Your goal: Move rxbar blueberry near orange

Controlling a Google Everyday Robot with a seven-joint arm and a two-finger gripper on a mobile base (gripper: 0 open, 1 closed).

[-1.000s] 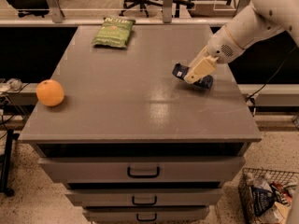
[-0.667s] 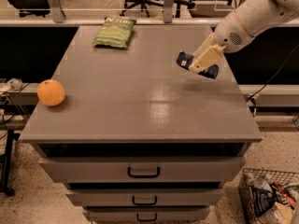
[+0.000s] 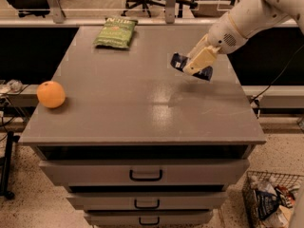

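Observation:
The orange point(image 3: 51, 94) sits on the grey cabinet top point(image 3: 142, 108) near its left front edge. My gripper point(image 3: 194, 66) is over the right part of the top, shut on the rxbar blueberry point(image 3: 179, 61), a dark navy wrapper with pale lettering. It holds the bar lifted clear of the surface, tilted, with its ends showing on both sides of the cream fingers point(image 3: 199, 60). The bar is far to the right of the orange.
A green chip bag point(image 3: 115, 32) lies at the back of the top, left of centre. The cabinet has several drawers point(image 3: 145, 174) in front. A wire basket point(image 3: 270, 198) stands on the floor at the right. Office chairs stand behind.
The gripper has lifted the rxbar off the surface and carried it up and slightly left. The orange and chip bag have not moved.

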